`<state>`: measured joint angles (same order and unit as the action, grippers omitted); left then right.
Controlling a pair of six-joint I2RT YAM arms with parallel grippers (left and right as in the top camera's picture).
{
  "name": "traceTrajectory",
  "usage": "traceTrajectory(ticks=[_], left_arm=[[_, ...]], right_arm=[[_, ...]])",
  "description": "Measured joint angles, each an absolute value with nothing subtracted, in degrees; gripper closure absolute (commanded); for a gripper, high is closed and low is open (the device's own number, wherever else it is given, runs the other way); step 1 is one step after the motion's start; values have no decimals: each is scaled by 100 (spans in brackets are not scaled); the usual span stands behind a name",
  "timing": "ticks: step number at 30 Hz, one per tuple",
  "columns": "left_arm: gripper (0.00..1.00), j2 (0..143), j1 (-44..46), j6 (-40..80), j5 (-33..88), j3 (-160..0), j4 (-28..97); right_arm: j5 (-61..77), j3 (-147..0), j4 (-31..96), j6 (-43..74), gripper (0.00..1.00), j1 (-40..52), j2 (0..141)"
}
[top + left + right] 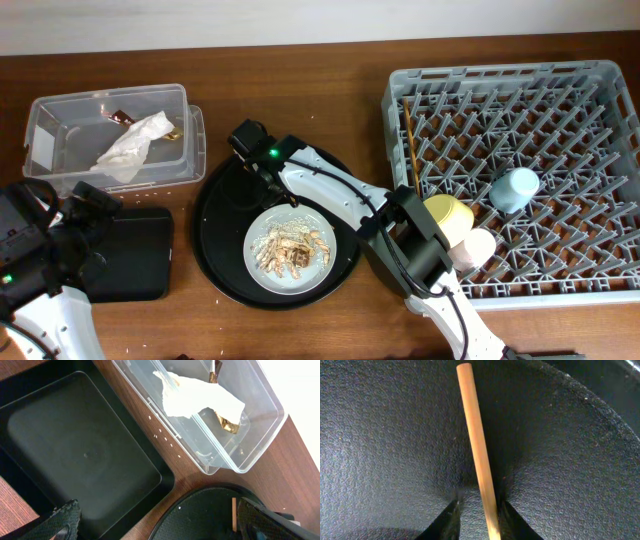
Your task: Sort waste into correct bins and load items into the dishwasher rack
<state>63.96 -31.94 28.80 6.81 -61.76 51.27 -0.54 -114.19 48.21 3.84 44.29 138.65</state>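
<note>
Binned white paper napkin [130, 148], racked yellow bowl [450, 215], owing beige food scraps [290, 248]; straddling wooden chopstick [477, 450] with right pincer [480, 515], cannot tell if gripped, left pincer [160, 522] spread.

No legible text; white label [42, 147] on clear tub [110, 92] unreadable.

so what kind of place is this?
Likely a lab tabletop staged as a dish-clearing station: a dishwasher rack, a waste tub, and a plate of food scraps on a wooden table.

Two cups [516, 188] [476, 247], one bowl [448, 213], one plate [292, 283]
</note>
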Motion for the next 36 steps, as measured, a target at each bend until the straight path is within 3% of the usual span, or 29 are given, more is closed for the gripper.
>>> traceTrajectory(ticks=[1,2,3,9,14,17,20,22,25,29,32,35,36], left_arm=[[1,6396,-3194,2880,679,-6176,5127],[1,6396,-3194,2880,681,-6176,5127],[1,6396,-3194,2880,679,-6176,5127],[1,6396,-3194,2880,681,-6176,5124],[1,6396,-3194,2880,681,-6176,5124],[1,6396,-3194,2880,679,-6176,5127],[1,6396,-3194,2880,679,-6176,5127],[1,6396,-3194,2880,681,-6176,5129],[1,6396,-3194,2880,681,-6176,5131],[1,6396,-3194,2880,681,-6176,5124],[1,6396,-3194,2880,679,-6176,5122],[1,6396,-3194,2880,681,-6176,5124],[1,6396,-3194,2880,681,-6176,5127]], right_arm=[[-40,-11419,4821,379,75,4429,13865],[-40,-11419,4821,377,89,4429,13865],[-54,-11419,4823,340,96,4429,13865],[-43,-12302,5660,314,96,4272,13861],[-281,-14982,8541,301,96,2375,13281],[-301,-14932,9384,318,96,1269,13270],[-128,-14560,9306,440,96,886,13270],[270,-13887,8814,458,72,823,13284],[423,-12444,7852,508,63,838,13286],[519,-12411,8217,626,63,840,13045],[744,-12479,8283,735,60,1074,11677],[808,-12674,8541,775,55,2434,10324],[808,-12652,8541,781,43,2873,10348]])
